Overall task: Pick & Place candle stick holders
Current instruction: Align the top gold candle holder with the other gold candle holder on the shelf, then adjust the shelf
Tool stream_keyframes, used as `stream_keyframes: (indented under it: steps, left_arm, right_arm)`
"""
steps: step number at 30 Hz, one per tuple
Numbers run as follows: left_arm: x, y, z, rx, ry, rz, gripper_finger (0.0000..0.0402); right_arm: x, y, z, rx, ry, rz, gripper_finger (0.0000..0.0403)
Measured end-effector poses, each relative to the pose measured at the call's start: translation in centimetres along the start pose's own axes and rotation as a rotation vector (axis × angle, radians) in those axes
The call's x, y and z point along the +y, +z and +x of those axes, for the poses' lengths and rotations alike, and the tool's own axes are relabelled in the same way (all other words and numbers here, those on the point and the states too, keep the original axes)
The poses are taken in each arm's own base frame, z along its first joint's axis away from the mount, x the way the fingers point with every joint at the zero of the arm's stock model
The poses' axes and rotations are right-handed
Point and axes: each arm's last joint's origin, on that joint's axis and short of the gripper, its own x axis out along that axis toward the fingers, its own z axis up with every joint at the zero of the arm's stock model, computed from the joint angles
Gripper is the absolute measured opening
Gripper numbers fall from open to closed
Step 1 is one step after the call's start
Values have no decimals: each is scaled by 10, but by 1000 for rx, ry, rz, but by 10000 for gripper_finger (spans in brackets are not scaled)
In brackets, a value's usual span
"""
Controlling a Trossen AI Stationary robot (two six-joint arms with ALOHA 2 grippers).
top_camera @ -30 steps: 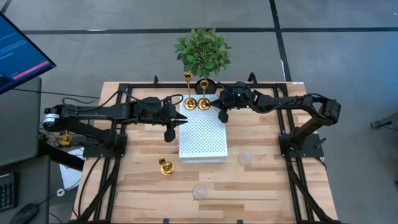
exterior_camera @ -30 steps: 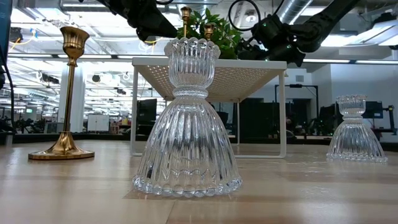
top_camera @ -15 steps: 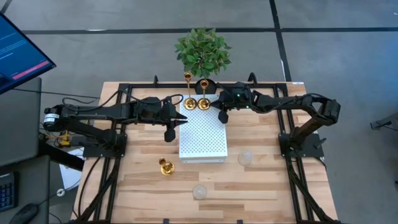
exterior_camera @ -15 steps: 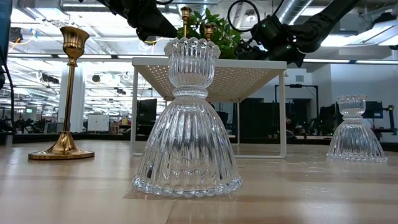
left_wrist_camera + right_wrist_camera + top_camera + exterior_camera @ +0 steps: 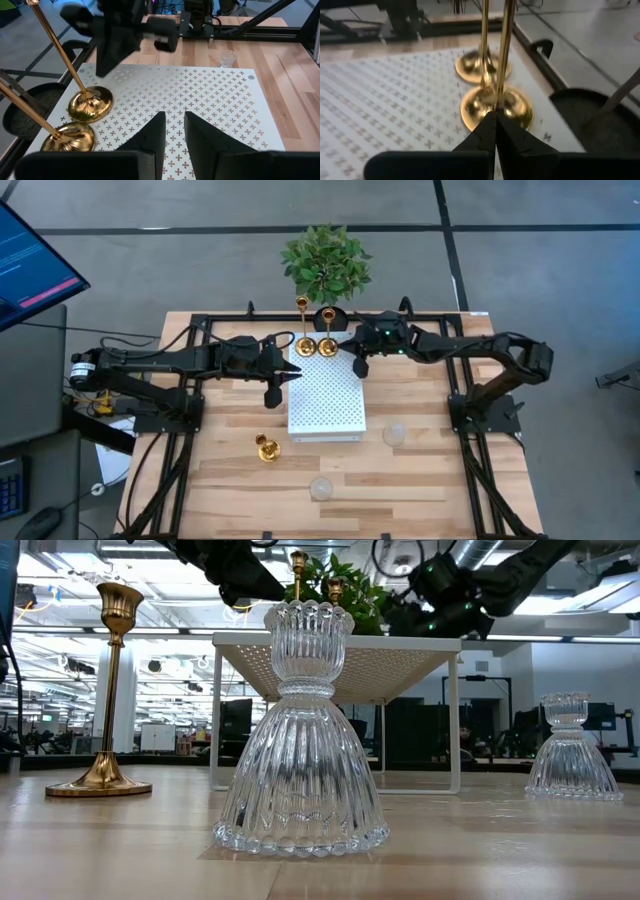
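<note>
Two tall shiny gold candle stick holders stand side by side on the white perforated metal stand (image 5: 327, 395), at its far edge.

From my station, the right gripper (image 5: 359, 367) hovers just beside the nearer one (image 5: 497, 112) with fingers pressed together, gripping nothing; the other (image 5: 481, 67) stands behind. The left gripper (image 5: 272, 392) waits over the stand's left edge, fingers a narrow slit apart (empty). A shorter gold holder (image 5: 266, 448) and two small clear glass holders (image 5: 395, 434) (image 5: 321, 488) sit on the wooden table (image 5: 430, 480).
</note>
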Motion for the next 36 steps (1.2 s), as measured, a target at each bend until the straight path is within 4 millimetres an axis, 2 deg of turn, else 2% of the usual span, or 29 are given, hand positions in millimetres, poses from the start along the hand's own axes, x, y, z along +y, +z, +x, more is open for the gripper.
stream_keyframes:
  steps: [4,7,12,18,25,28,36]
  left_arm:
    - [0,-2,1,5,0,1,58]
    - [-1,-13,4,39,3,4,39]
    - [2,-35,9,114,156,12,5]
    - [7,-54,11,177,385,10,6]
    - [7,-62,13,167,411,-37,5]
    - [7,-66,14,162,412,-58,4]
    - [7,-69,17,158,409,-118,3]
  right_arm:
    - [7,11,-15,-19,13,-52,0]
    - [13,16,-27,-9,30,-77,0]
    - [21,17,-47,44,46,-83,0]
    - [25,-8,-65,75,20,-30,0]
    - [32,-45,-73,87,18,77,0]
    - [34,-51,-71,74,24,106,0]
    - [50,-49,-65,34,86,73,0]
